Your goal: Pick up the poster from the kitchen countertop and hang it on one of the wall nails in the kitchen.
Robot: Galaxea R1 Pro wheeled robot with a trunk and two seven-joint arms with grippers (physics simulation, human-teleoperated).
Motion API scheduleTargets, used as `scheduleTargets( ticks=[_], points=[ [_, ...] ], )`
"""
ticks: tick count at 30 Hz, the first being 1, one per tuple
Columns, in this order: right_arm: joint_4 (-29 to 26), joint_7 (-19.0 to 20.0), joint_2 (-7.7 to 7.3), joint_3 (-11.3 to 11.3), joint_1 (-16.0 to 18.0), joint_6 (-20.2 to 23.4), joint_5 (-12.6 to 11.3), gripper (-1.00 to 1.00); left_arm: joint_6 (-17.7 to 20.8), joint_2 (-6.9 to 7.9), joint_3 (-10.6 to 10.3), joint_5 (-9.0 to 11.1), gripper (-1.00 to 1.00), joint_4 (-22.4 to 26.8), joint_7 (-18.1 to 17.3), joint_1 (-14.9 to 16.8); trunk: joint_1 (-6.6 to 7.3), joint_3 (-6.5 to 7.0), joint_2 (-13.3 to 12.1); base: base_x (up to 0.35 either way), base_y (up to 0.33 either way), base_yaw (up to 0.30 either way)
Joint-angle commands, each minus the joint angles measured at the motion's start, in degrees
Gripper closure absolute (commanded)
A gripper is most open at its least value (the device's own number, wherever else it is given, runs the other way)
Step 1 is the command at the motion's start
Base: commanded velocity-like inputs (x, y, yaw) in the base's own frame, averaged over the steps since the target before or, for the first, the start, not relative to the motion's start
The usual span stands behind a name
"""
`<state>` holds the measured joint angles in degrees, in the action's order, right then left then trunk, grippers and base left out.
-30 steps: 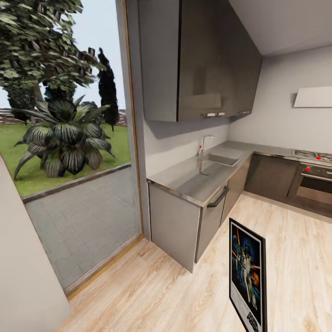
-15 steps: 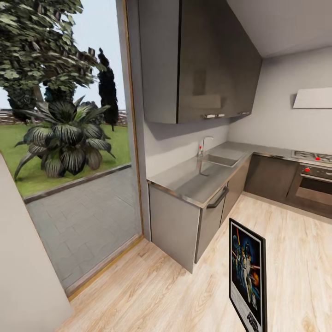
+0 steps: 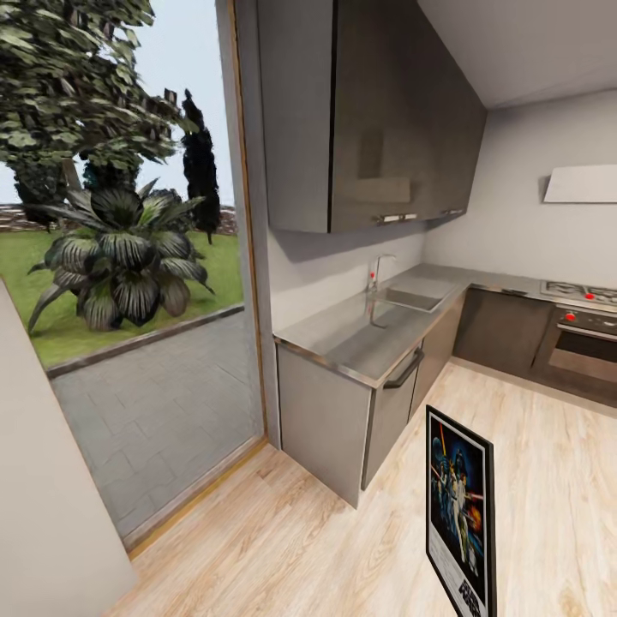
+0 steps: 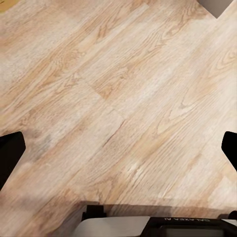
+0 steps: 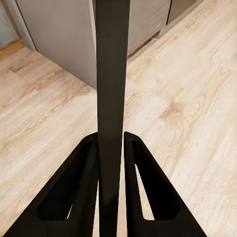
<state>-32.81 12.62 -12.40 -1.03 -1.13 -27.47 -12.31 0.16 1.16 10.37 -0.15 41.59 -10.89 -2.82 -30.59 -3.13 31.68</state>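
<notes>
The poster [image 3: 460, 506] stands upright over the wooden floor at the lower right of the head view, with its black frame, white border and dark blue Star Wars artwork facing me. In the right wrist view its thin black edge [image 5: 112, 74] runs straight up between the fingers of my right gripper [image 5: 109, 140], which is shut on it. My left gripper [image 4: 118, 150] is open over bare floorboards, nothing between its fingers. The kitchen countertop [image 3: 360, 330], shiny steel with an inset sink [image 3: 410, 297] and slim tap [image 3: 377, 267], lies ahead beyond the poster.
Dark wall cupboards [image 3: 377, 111] hang over the worktop. An oven [image 3: 587, 343] and hob [image 3: 583, 293] stand at the far right under a white hood [image 3: 583, 182]. A tall glass door [image 3: 128, 257] fills the left, beside a pale wall [image 3: 43, 480].
The head view has shifted very slightly, so the camera moved a little. The poster keeps its place in the right gripper's hold.
</notes>
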Motion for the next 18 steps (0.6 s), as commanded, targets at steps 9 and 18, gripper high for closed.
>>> scheduleTargets(
  ticks=[9, 18],
  points=[
    [-0.07, 0.64, 0.01, -0.11, -0.01, 0.05, -0.70, 1.00, 0.02, -0.03, 0.17, -0.02, -1.00, 0.07, -0.36, 0.00, 1.96, 1.54, -3.54, 0.000, 0.000, 0.000],
    [-0.07, 0.62, 0.01, -0.11, -0.01, 0.05, -0.70, 1.00, 0.02, -0.02, 0.18, -0.02, -1.00, 0.07, -0.36, -0.02, 3.93, 3.16, -7.15, 0.000, 0.000, 0.000]
  ],
)
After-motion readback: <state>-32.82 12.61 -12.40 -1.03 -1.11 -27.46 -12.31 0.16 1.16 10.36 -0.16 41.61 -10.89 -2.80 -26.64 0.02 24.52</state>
